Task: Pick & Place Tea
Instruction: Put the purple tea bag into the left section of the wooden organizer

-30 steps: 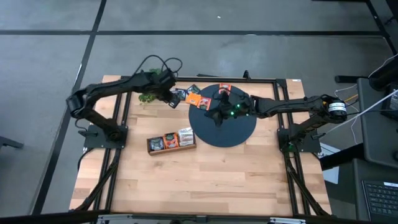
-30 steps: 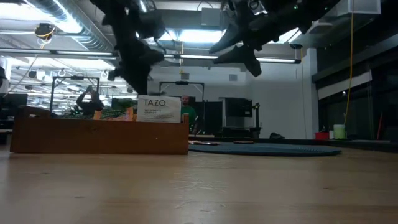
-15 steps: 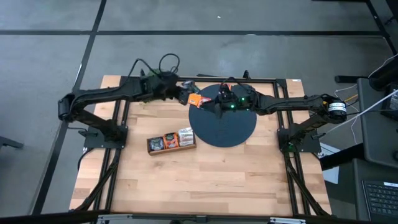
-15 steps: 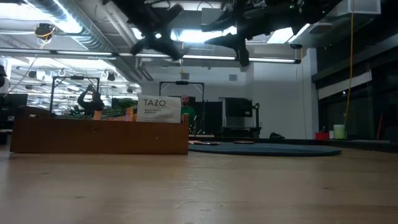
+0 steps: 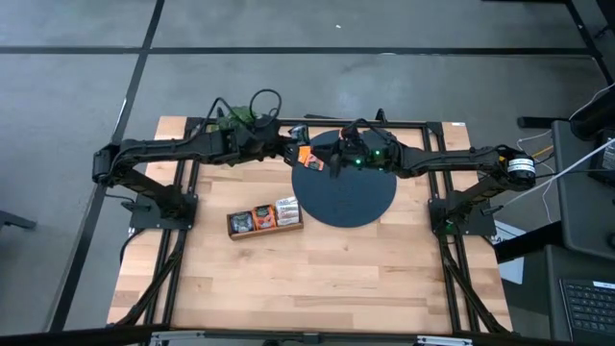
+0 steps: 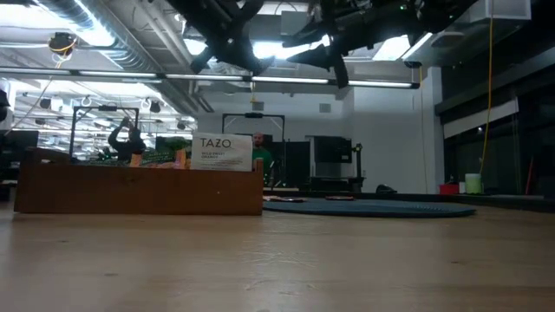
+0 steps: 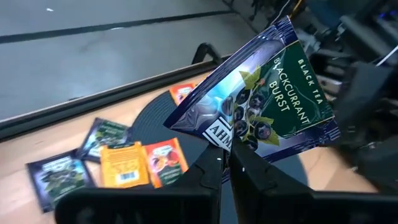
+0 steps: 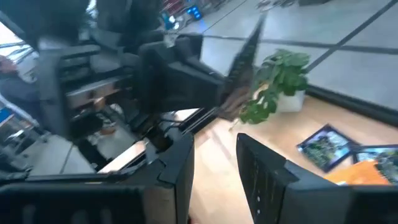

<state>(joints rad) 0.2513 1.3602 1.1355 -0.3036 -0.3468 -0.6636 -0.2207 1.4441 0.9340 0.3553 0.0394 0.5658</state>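
Left pincer (image 7: 227, 163) pinches a blue sachet (image 7: 261, 99) aloft facing the spread right pincer (image 8: 214, 155).

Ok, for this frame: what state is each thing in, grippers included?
left gripper: shut on the dark blue sachet, raised over the disc's far edge
dark blue sachet: held up, off the table
right gripper: open, empty, facing the left one
wooden tray: partly filled with sachets
loose sachets: lying flat by the dark disc

dark blue blackcurrant sachet (image 7: 267, 99), held tilted
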